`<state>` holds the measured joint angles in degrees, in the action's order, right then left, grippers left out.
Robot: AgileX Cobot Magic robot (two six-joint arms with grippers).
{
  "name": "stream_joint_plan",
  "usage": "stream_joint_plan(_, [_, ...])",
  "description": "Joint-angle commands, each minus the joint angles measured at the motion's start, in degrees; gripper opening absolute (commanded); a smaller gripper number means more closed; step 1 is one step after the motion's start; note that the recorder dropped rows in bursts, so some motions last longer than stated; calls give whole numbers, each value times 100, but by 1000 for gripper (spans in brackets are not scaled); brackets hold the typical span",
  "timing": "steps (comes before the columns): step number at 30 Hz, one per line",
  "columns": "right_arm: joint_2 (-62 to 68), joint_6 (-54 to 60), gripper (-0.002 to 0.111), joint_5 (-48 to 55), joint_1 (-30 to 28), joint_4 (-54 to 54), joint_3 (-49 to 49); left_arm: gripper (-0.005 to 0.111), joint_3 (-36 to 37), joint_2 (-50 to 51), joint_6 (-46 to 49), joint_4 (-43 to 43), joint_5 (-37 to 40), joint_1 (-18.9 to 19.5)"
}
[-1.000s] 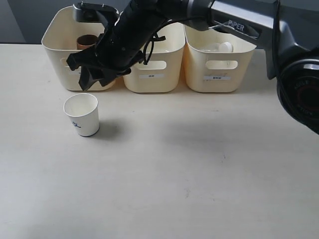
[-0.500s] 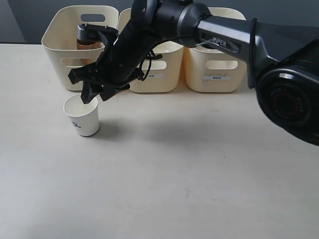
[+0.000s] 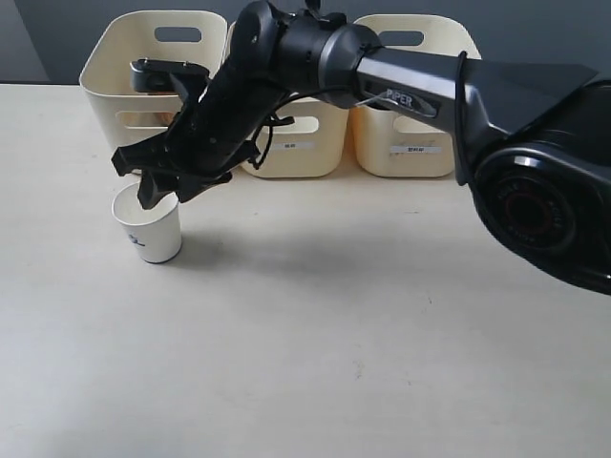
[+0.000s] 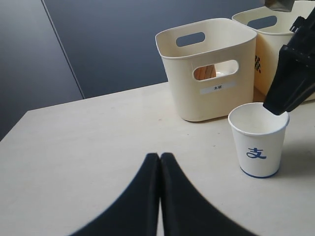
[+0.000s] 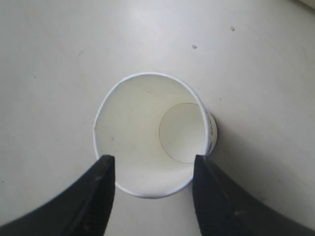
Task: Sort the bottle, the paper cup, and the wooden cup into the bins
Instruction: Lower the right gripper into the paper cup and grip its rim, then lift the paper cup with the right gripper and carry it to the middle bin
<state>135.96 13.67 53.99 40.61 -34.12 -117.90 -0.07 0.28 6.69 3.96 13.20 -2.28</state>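
Spread wide apart, the two black fingers of the right gripper (image 5: 153, 196) are seen in the right wrist view flanking the rim of the small white tapered paper cup (image 5: 153, 135), one finger on each side; whether either finger touches the rim cannot be told. Nothing is held by this gripper. In the exterior view the right gripper (image 3: 153, 181) is poised directly over the upright, empty paper cup (image 3: 148, 225), which stands on the pale tabletop (image 3: 334, 334) just below the fingertips; a blue mark is shown on the cup's side in the left wrist view (image 4: 258, 140). Just beyond the gripper, the nearest of the three cream plastic bins with rounded corners (image 3: 124, 72) is found, and through its oval handle cut-out a brown shape, presumably the dark brown wooden cup (image 4: 206, 72), is glimpsed in the left wrist view. The middle bin and the far bin (image 3: 420, 114) are lined up further along, largely crossed by the black arm. Well apart from the cup, the left gripper (image 4: 160, 160) is shown with its two dark fingers pressed together and nothing between them.
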Motion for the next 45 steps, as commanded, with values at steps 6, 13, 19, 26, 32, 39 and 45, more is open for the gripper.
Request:
stream_joint_plan(6, [206, -451, 49, -38, 20, 437, -4, 0, 7, -28, -11, 0, -30, -18])
stream_joint_plan(13, [236, -463, 49, -63, 20, 431, -4, 0, 7, -28, -11, 0, -30, -18])
stream_joint_plan(19, [236, -463, 49, -127, 20, 431, -4, 0, 7, -28, -11, 0, -30, -18])
stream_joint_plan(26, [236, -401, 2, -232, 20, 431, -4, 0, 7, -28, -11, 0, -30, -18])
stream_joint_plan(32, [236, -308, -1, -342, 20, 431, -4, 0, 7, -28, -11, 0, -30, -18])
stream_joint_plan(39, [-2, -308, -1, -317, 20, 431, -4, 0, 7, -28, -11, 0, -30, -18])
stream_joint_plan(45, [-580, -296, -1, -317, 9, 702, -4, 0, 7, -28, -11, 0, -30, -18])
